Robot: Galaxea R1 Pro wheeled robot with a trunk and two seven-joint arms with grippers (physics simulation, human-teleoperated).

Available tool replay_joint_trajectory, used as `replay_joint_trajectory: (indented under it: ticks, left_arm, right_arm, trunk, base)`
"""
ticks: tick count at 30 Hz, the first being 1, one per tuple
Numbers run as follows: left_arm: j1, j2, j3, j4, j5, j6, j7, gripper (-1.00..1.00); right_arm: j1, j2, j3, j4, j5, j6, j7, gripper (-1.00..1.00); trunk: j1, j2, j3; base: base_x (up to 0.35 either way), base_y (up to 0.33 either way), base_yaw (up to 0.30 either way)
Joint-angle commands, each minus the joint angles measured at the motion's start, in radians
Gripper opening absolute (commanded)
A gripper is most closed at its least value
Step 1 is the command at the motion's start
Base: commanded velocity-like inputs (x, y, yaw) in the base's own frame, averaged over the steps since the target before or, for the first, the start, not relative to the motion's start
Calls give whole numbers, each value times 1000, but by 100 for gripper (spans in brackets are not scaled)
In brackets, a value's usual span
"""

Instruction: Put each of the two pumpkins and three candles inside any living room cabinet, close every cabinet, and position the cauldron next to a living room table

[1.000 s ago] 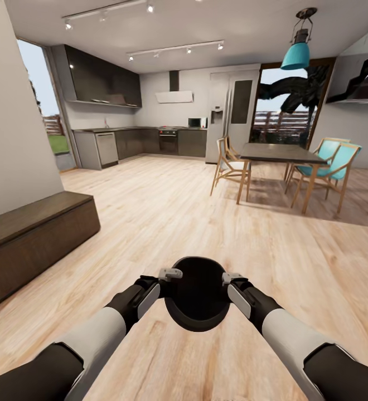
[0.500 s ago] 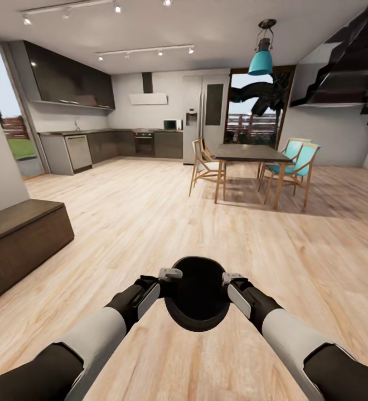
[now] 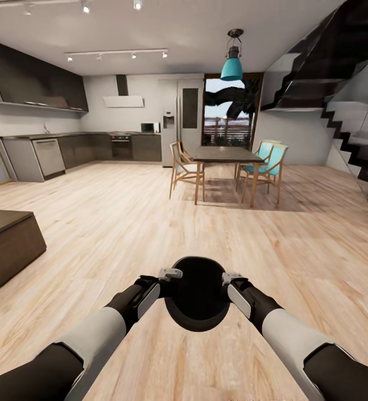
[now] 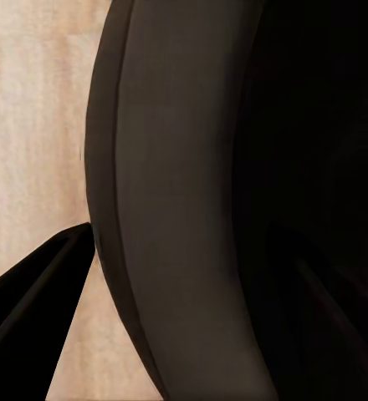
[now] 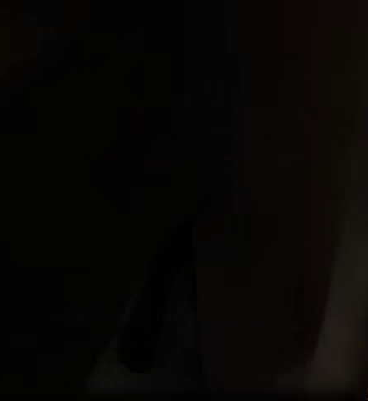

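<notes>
Both grippers pinch the rim of the small round black cauldron [image 3: 197, 301] from opposite sides: the left gripper [image 3: 170, 274] is clamped on the edge at the robot's left, the right gripper [image 3: 231, 277] on the edge at its right. Carried so, the pot hangs level between the two arms in front of the trunk, clear of the pale wooden plank floor [image 3: 122, 223] below it, its wide mouth facing up. A two-sided hold looks sensible for a bulging, wide vessel (one pinch alone would probably let it swing or tip). In the left wrist view the cauldron's dark curved wall [image 4: 184, 209] stands right against the camera, with floorboards beside it; the right wrist view is almost wholly dark and tells little.

Farther out, the end of a long low dark-brown wooden cabinet [image 3: 8, 245] stands at the robot's left, shut as far as can be seen. Well ahead are a tall dark dining table [image 3: 226, 155] with wooden and turquoise chairs, a dark kitchen beyond, and a black staircase [image 3: 345, 100] at the right. I judge the robot is on its way with the cauldron.
</notes>
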Motion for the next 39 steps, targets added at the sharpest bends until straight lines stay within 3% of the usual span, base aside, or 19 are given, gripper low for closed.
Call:
replay_joint_trajectory:
  ticks: [1,8,20,39]
  left_arm:
    - [-1,1,-5,-11,4,-22,7,-100]
    - [-1,1,-5,-11,4,-22,7,-100]
    - [-1,1,-5,-11,4,-22,7,-100]
    - [-1,1,-6,-11,4,-22,7,-100]
  right_arm:
    - [-1,-7,-2,1,22,8,-12,-100]
    - [-1,-7,-2,1,22,8,-12,-100]
    - [-1,-7,-2,1,22,8,-12,-100]
    - [-1,-7,-2,1,22,8,-12,-100]
  trunk:
    - [0,-1,0]
    - [0,-1,5]
    - [0,-1,5]
    - [0,-1,5]
  base:
    - [0,0,-259]
    - [19,0,-230]
    - [234,0,-25]
    - [284,0,-253]
